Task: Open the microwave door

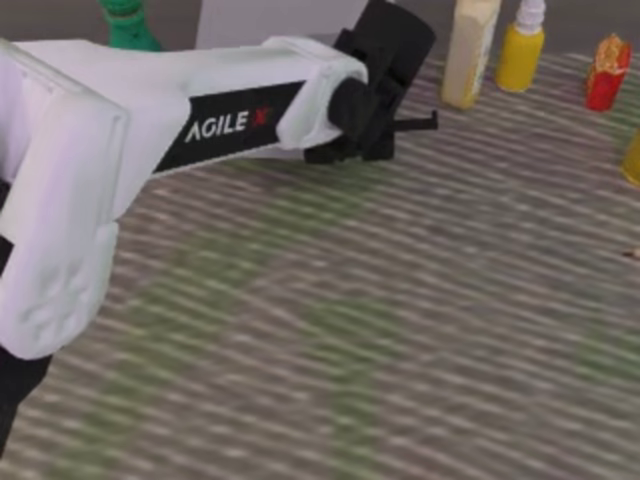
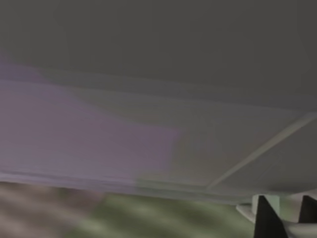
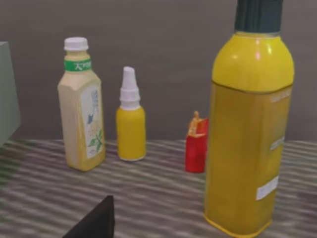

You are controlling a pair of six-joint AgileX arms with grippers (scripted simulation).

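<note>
Top view: the left arm [image 1: 180,120] reaches from 9 o'clock toward 12 o'clock, and the left gripper [image 1: 425,122] sits just in front of the microwave [image 1: 270,20]. The arm hides most of that light-grey box, and only a pale panel of it shows at the far edge.

In the left wrist view, grey and lilac surfaces fill the frame at very close range. I take them for the microwave door [image 2: 148,144] and the interior, but cannot tell whether the door is ajar. Two dark fingertips [image 2: 267,218] stand apart at the frame's edge with the pale door handle between them. They look near the panel, though contact cannot be confirmed.

Judged step: engaging the door to swing it. The next move calls for a hold on the door's free edge, then a pull along an arc about the left hinge.

The right gripper is not visible from above. Its wrist view shows one dark finger, so I cannot tell its state.

Count:
- One microwave.
- One green bottle [image 1: 128,25] at 11 o'clock.
- One cream bottle [image 1: 470,50].
- One large yellow bottle [image 3: 247,129] at 3 o'clock.
- One yellow dropper bottle [image 1: 520,50].
- One red carton [image 1: 607,72] at 2 o'clock.
</note>
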